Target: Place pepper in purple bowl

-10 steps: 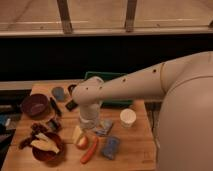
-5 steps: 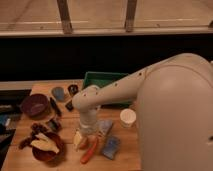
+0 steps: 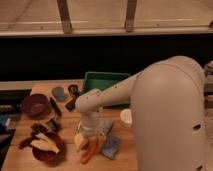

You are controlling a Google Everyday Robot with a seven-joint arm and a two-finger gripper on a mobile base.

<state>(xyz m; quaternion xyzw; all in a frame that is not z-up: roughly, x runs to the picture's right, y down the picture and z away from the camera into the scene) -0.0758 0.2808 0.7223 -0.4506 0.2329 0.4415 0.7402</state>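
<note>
The orange-red pepper (image 3: 90,150) lies on the wooden table (image 3: 20,132) near its front edge, between a pale yellow object (image 3: 80,141) and a blue sponge (image 3: 111,148). The purple bowl (image 3: 33,105) stands at the table's left side, well away from the pepper, and looks empty. My gripper (image 3: 88,133) hangs from the white arm (image 3: 150,100) just above the pepper's upper end. It points down at the table.
A reddish-brown bowl with pale yellow pieces (image 3: 46,148) stands front left. A green tray (image 3: 105,80) is at the back. A white cup (image 3: 126,116) is right of the gripper. A grey-blue cup (image 3: 58,93) and black items (image 3: 72,102) lie near the purple bowl.
The arm has lowered, so the gripper now sits lower, right over the pepper. The pepper and the bowls have not moved.
</note>
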